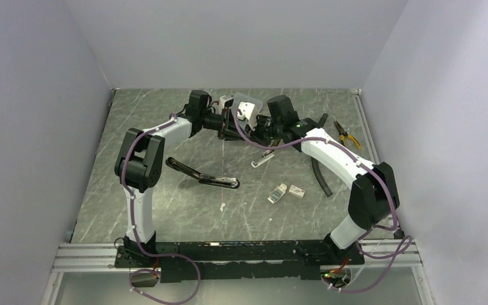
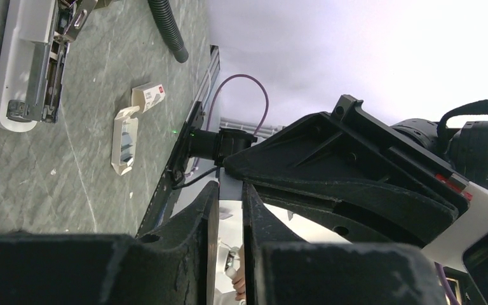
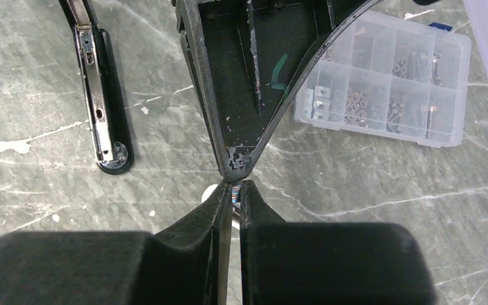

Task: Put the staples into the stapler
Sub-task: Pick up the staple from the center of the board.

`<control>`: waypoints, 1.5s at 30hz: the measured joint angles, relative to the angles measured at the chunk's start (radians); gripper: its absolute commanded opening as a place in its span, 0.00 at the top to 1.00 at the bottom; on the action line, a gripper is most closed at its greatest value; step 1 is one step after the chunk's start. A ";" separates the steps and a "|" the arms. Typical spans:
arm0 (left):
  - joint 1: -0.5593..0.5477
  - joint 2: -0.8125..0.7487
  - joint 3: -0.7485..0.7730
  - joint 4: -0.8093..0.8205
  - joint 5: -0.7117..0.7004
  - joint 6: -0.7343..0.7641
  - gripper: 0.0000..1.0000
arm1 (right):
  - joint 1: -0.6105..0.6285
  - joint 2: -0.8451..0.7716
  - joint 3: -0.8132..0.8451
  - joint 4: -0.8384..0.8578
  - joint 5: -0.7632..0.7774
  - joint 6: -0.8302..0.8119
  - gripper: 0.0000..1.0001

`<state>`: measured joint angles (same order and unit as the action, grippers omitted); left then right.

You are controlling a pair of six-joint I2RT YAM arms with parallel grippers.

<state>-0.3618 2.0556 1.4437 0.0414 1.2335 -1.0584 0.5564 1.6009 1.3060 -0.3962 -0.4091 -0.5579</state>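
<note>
Grey marble bench [image 1: 165, 213], plain grey walls [image 1: 241, 44]. Top view: black stapler [image 1: 203, 178] lies splayed open, long axis roughly left-right. Left wrist: left fingers [image 2: 187, 251] nearly closed, can't tell if they're gripping anything. Box sleeve [image 2: 149, 95] and tray [image 2: 124, 140] sit side by side on the bench. Right wrist: right fingers [image 3: 197, 222] clenched on a thin staples strip [image 3: 231, 198] that runs lengthwise along them. The stapler's metal channel faces up, rounded end toward the camera.
</note>
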 measured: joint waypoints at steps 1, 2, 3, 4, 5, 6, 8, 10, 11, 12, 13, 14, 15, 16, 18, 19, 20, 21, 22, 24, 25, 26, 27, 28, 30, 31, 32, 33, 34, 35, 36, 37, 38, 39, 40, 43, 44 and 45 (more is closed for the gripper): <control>0.000 0.001 0.000 0.001 0.001 0.000 0.97 | 0.000 0.000 0.000 0.000 0.000 0.000 0.80; 0.000 0.003 0.000 0.003 0.002 0.000 0.97 | 0.000 0.000 0.000 -0.002 -0.001 0.000 0.74; -0.001 0.003 0.000 0.003 0.002 0.004 0.97 | 0.000 0.000 0.000 -0.004 -0.001 0.002 0.67; -0.001 0.003 0.000 0.000 0.002 0.013 0.97 | 0.000 0.000 0.000 -0.006 -0.004 0.002 0.60; -0.002 0.003 0.000 -0.005 0.002 0.030 0.97 | 0.000 0.000 0.000 -0.006 -0.010 0.002 0.53; -0.002 0.003 0.001 -0.018 0.001 0.054 0.97 | 0.000 0.000 0.000 -0.007 -0.015 0.006 0.48; -0.002 0.003 0.009 -0.065 -0.001 0.122 0.97 | -0.001 0.000 0.000 -0.009 -0.028 0.012 0.41; -0.002 0.003 0.024 -0.117 -0.003 0.204 0.97 | -0.008 -0.002 0.000 -0.011 -0.051 0.024 0.38; -0.002 0.003 0.038 -0.149 -0.005 0.256 0.97 | -0.013 -0.005 -0.001 -0.013 -0.067 0.031 0.38; -0.002 0.003 0.050 -0.174 -0.007 0.302 0.97 | -0.019 -0.011 -0.002 -0.015 -0.086 0.039 0.38; -0.003 0.002 0.062 -0.199 -0.007 0.354 0.97 | -0.028 -0.016 -0.003 -0.018 -0.107 0.044 0.38; -0.003 0.000 0.069 -0.216 -0.007 0.400 0.97 | -0.044 -0.027 -0.005 -0.024 -0.138 0.056 0.38; -0.004 -0.006 0.071 -0.235 -0.007 0.458 0.97 | -0.062 -0.037 -0.005 -0.026 -0.167 0.067 0.39; -0.005 -0.012 0.071 -0.252 -0.007 0.500 0.97 | -0.076 -0.045 -0.005 -0.029 -0.191 0.075 0.40; -0.010 -0.030 0.071 -0.293 -0.008 0.608 0.97 | -0.113 -0.059 -0.005 -0.035 -0.266 0.103 0.40; -0.013 -0.042 0.071 -0.317 -0.008 0.664 0.97 | -0.127 -0.063 -0.006 -0.038 -0.303 0.117 0.40; -0.020 -0.056 0.071 -0.344 -0.010 0.730 0.97 | -0.144 -0.066 -0.011 -0.038 -0.345 0.136 0.40; -0.026 -0.069 0.071 -0.367 -0.012 0.780 0.97 | -0.155 -0.067 -0.019 -0.037 -0.371 0.148 0.40; -0.035 -0.089 0.071 -0.394 -0.019 0.848 0.97 | -0.166 -0.071 -0.035 -0.034 -0.402 0.166 0.40; -0.053 -0.124 0.068 -0.422 -0.028 0.936 0.96 | -0.180 -0.080 -0.076 -0.031 -0.457 0.200 0.40; -0.064 -0.148 0.062 -0.430 -0.032 0.980 0.95 | -0.182 -0.081 -0.089 -0.030 -0.476 0.211 0.40; -0.073 -0.171 0.054 -0.436 -0.038 1.018 0.95 | -0.186 -0.083 -0.104 -0.025 -0.502 0.228 0.41; -0.084 -0.198 0.043 -0.437 -0.044 1.053 0.95 | -0.191 -0.084 -0.120 -0.015 -0.526 0.244 0.41; -0.093 -0.222 0.032 -0.435 -0.047 1.078 0.95 | -0.194 -0.087 -0.136 -0.005 -0.551 0.257 0.42; -0.111 -0.271 0.003 -0.429 -0.055 1.127 0.96 | -0.202 -0.093 -0.169 0.017 -0.601 0.284 0.43; -0.117 -0.288 -0.006 -0.428 -0.058 1.144 0.96 | -0.206 -0.095 -0.181 0.026 -0.623 0.292 0.43; -0.126 -0.303 -0.014 -0.426 -0.062 1.161 0.96 | -0.208 -0.096 -0.188 0.033 -0.642 0.298 0.43; -0.132 -0.310 -0.015 -0.428 -0.064 1.176 0.97 | -0.209 -0.096 -0.192 0.035 -0.658 0.302 0.44; -0.138 -0.312 -0.015 -0.428 -0.068 1.191 0.97 | -0.210 -0.096 -0.195 0.039 -0.674 0.304 0.44; -0.144 -0.312 -0.015 -0.430 -0.073 1.209 0.97 | -0.211 -0.096 -0.195 0.039 -0.685 0.304 0.44; -0.148 -0.311 -0.015 -0.438 -0.080 1.223 0.97 | -0.211 -0.096 -0.195 0.040 -0.695 0.304 0.45; -0.152 -0.310 -0.015 -0.448 -0.085 1.233 0.97 | -0.212 -0.096 -0.195 0.040 -0.704 0.304 0.45; -0.156 -0.310 -0.015 -0.459 -0.091 1.244 0.97 | -0.212 -0.096 -0.195 0.039 -0.712 0.301 0.46; -0.158 -0.310 -0.015 -0.465 -0.093 1.252 0.97 | -0.212 -0.096 -0.195 0.039 -0.721 0.297 0.46; -0.160 -0.310 -0.015 -0.470 -0.096 1.257 0.97 | -0.212 -0.096 -0.195 0.038 -0.726 0.294 0.47; -0.164 -0.309 -0.015 -0.476 -0.106 1.267 0.97 | -0.211 -0.096 -0.195 0.035 -0.733 0.280 0.50; -0.166 -0.309 -0.015 -0.477 -0.106 1.269 0.97 | -0.211 -0.096 -0.195 0.031 -0.733 0.274 0.51; -0.167 -0.309 -0.015 -0.477 -0.106 1.273 0.97 | -0.211 -0.096 -0.195 0.028 -0.734 0.270 0.53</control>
<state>-0.5289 1.7462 1.4288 -0.4355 1.1275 0.2142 0.3454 1.5051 1.1110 -0.3679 -1.1431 -0.2882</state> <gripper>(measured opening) 0.196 0.511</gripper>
